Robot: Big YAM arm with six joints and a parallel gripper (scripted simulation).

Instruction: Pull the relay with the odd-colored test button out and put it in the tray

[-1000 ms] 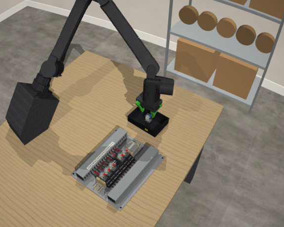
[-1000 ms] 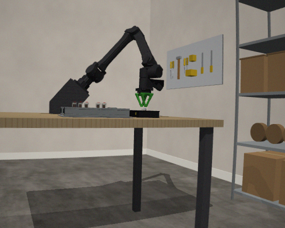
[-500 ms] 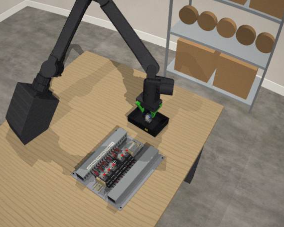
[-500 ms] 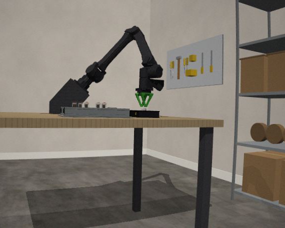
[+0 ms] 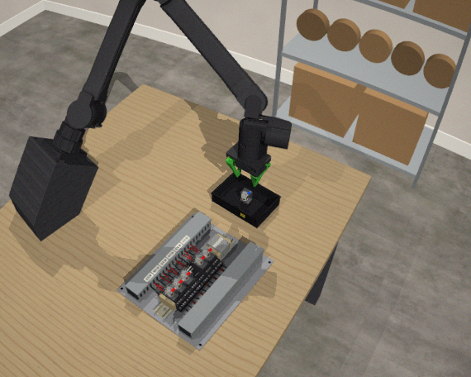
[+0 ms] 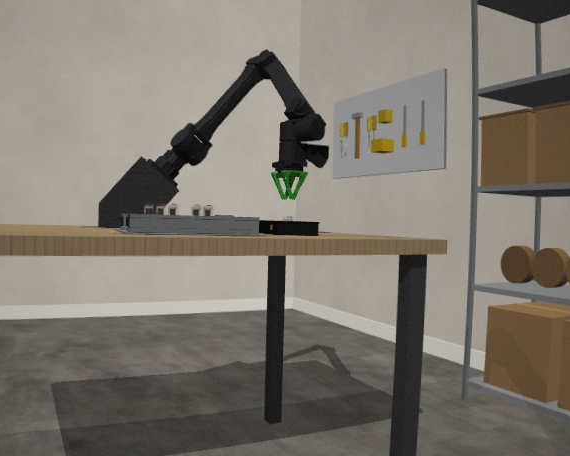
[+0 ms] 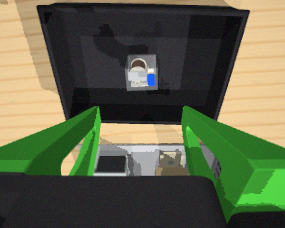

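One small relay (image 5: pixel 245 195) with a blue button stands inside the black tray (image 5: pixel 269 207), which sits open side up on the wooden bench (image 5: pixel 108 174). Above the tray hangs the gripper (image 5: pixel 249 178), its green fingers spread apart with nothing between them. Five relays with red buttons (image 5: pixel 187 274) sit in the gray panel (image 5: pixel 228 285) near the tray.

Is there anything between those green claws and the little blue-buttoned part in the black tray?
Nothing: the exterior view shows open air between the open end effector and the relay resting in the tray.
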